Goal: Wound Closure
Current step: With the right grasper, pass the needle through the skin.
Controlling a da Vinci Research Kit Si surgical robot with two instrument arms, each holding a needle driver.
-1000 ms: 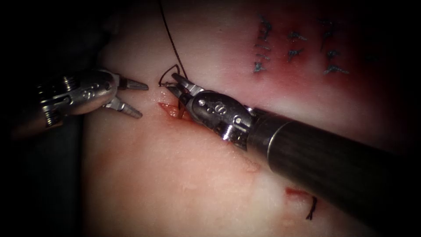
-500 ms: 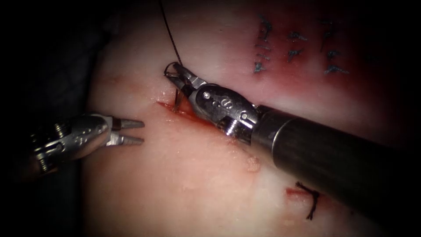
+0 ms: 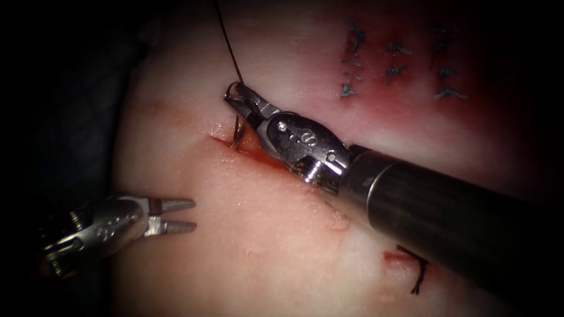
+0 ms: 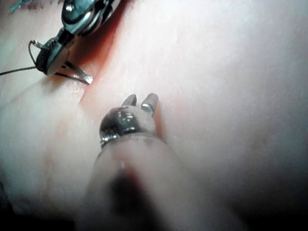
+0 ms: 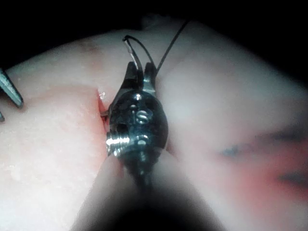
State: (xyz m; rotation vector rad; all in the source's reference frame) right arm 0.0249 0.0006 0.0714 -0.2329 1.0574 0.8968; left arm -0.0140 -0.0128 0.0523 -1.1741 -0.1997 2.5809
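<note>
The needle (image 3: 237,130) is gripped near its thread end by the right tool (image 3: 236,97), its point in the cut (image 3: 258,154). Over one second, the left tool (image 3: 183,215), narrowly parted and holding nothing, has been withdrawn toward 7 o'clock, leaving the needle solely with the right tool.

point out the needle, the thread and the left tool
needle (image 3: 237,130), endoscope view, on its shaft above the cut
thread (image 3: 228,44), endoscope view, on the dark strand
left tool (image 3: 187,215), endoscope view, between its open jaw tips
</note>
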